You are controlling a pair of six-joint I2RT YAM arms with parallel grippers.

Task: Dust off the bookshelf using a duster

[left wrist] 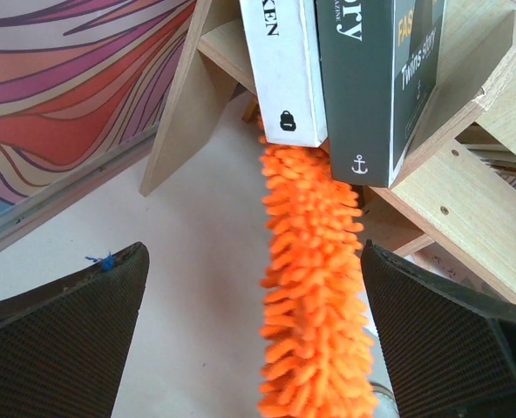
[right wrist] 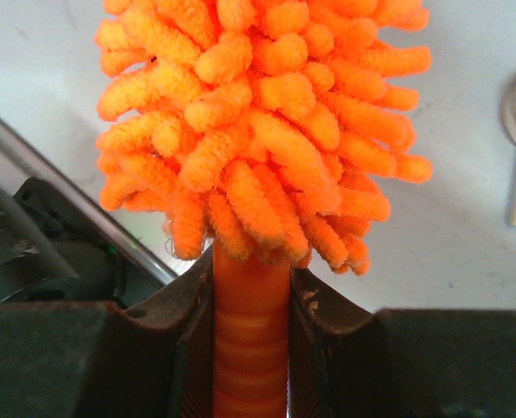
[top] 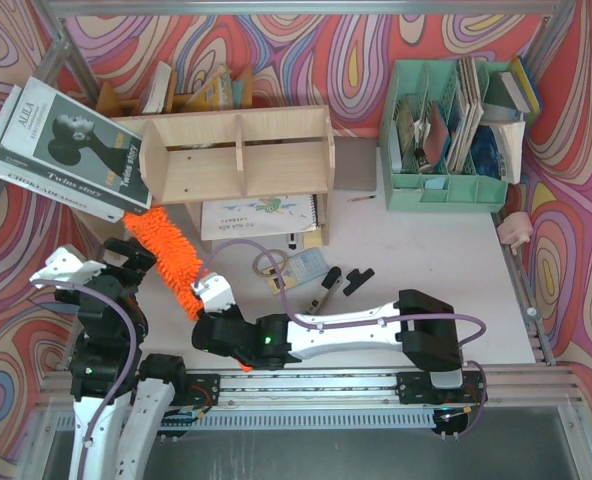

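**Top view.** The bookshelf stands at 12 o'clock on the table. Magazines lean over its left end and hide that corner. The duster runs from the right gripper toward 10 o'clock. Its far tip disappears under the magazines at the shelf's lower left edge, and the handle is almost wholly covered by the gripper and wrist. The left gripper sits just at 9 o'clock of the fluffy head; how wide it stands cannot be read here. A notebook lies partly under the shelf. A ring, a card packet and black-handled tools lie at 3 o'clock of the duster, toward the green organiser.

**Left wrist view.** The left gripper is spread wide, and both black fingers are cut off by the lower edge. The duster passes between them, nearer the 3 o'clock finger. Whether it brushes that finger cannot be told. At 12 o'clock its tip goes out of sight behind a white book and a dark magazine that overhang the bookshelf. Bare table shows at 9 o'clock.

**Right wrist view.** The right gripper is clamped on the duster at its ribbed orange handle, just under the fluff. Its fingers press both sides. The head fills 12 o'clock and blocks whatever is behind it.
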